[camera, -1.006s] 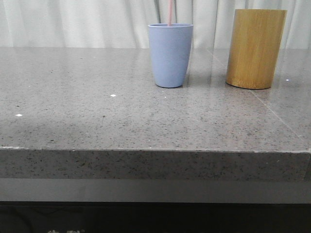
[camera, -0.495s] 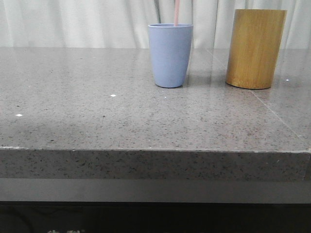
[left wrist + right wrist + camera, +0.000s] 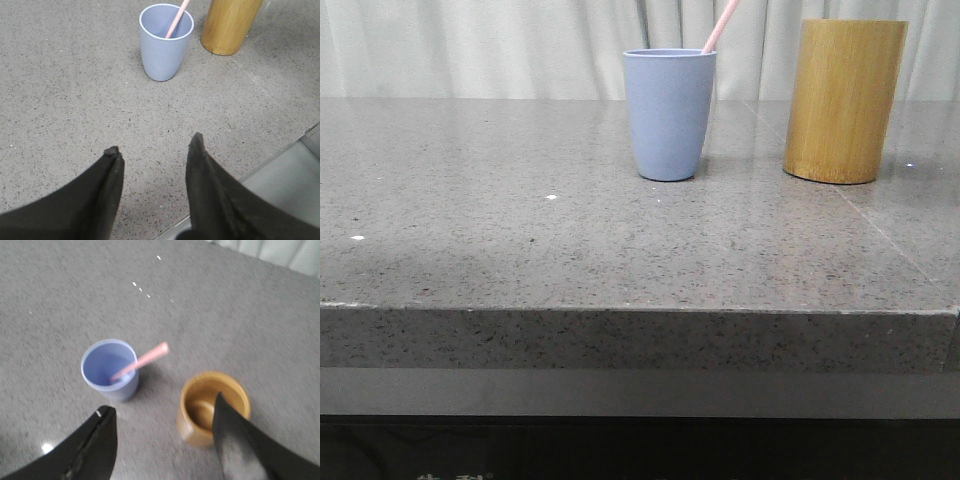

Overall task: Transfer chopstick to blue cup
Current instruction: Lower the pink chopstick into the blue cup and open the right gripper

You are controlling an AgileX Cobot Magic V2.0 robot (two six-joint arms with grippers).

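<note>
The blue cup (image 3: 669, 113) stands upright at the back middle of the grey table. A pale pink chopstick (image 3: 721, 25) sits in it and leans to the right over its rim. Both show in the left wrist view, cup (image 3: 165, 47) and chopstick (image 3: 177, 19), and in the right wrist view, cup (image 3: 111, 371) and chopstick (image 3: 141, 361). My left gripper (image 3: 154, 148) is open and empty over the table's near edge, well short of the cup. My right gripper (image 3: 162, 411) is open and empty, high above both cups.
A taller yellow-brown bamboo holder (image 3: 844, 100) stands right of the blue cup; it looks empty from above (image 3: 210, 407). The table's front edge (image 3: 640, 310) runs across the front view. White curtains hang behind.
The chopstick stood nearly upright in the cup before; now it has tipped and leans to the right against the rim.
</note>
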